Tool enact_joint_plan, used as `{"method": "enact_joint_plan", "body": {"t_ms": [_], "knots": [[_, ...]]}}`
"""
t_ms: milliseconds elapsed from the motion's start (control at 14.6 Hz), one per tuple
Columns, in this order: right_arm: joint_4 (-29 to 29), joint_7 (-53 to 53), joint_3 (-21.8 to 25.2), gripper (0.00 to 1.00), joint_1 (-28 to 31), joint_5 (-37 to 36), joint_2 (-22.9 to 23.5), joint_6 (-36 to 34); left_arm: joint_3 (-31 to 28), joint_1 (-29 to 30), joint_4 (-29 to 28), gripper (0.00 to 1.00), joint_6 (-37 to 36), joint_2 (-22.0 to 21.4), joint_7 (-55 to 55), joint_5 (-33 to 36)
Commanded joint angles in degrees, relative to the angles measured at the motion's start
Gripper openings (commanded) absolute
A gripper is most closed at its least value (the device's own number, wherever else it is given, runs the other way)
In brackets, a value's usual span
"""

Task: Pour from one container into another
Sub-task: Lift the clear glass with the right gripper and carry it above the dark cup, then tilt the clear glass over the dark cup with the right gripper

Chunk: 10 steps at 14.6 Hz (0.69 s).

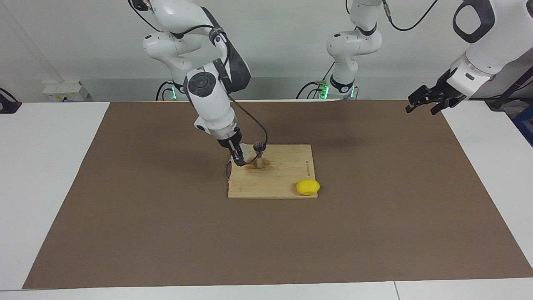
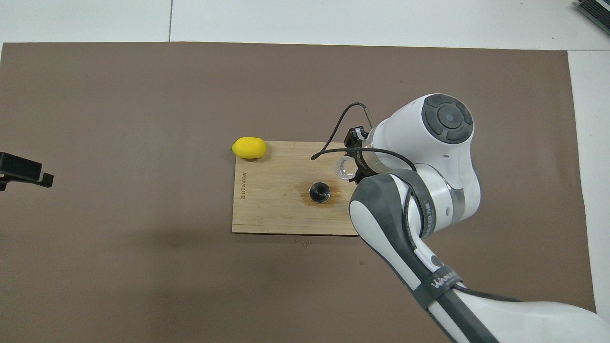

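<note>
Wooden cutting board carries one jigger (image 1: 259,154); right fingers (image 1: 240,160) grip one clear cup (image 2: 344,167); left fingers (image 1: 422,101) spread.

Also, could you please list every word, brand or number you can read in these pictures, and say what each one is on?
"WANA...": white letters on the grey band of the right arm, cut off at the band's edge, so only the start reads.
Engraved line along the edge of the wooden cutting board toward the left arm's end: there, but too small to read.
The jigger, the clear cup and the lemon show no text.
</note>
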<state>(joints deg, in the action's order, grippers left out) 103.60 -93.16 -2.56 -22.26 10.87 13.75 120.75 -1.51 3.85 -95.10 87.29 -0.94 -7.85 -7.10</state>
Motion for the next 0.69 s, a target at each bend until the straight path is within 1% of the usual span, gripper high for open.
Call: {"method": "enact_joint_plan", "body": {"t_ms": [0,206,344,412,618], "knots": [[0.3,-3.4,-0.1,0.00,-0.9,-4.2,-0.5,0.7,-0.3,-2.3,-0.3,1.00,2.5,-0.6,1.2,2.2],[0.3,-4.4,0.0,0.00,-2.3,-6.3,-0.6,0.7,-0.5,-2.6,-0.6,1.00,3.3,-0.6,1.3,2.4],[0.4,-5.1,0.0,0.00,-2.5,-7.2,-0.7,0.7,-0.3,-3.0,-0.5,1.00,3.4,-0.6,1.3,6.5],[0.5,-5.2,-0.1,0.00,-3.2,-8.6,-0.7,0.6,-0.3,-3.8,-0.6,1.00,3.2,-0.6,1.3,7.4],[0.7,-5.3,0.0,0.00,-4.3,-11.6,-1.0,0.2,-0.4,-3.8,-0.6,1.00,3.3,-0.7,1.3,7.4]]}}
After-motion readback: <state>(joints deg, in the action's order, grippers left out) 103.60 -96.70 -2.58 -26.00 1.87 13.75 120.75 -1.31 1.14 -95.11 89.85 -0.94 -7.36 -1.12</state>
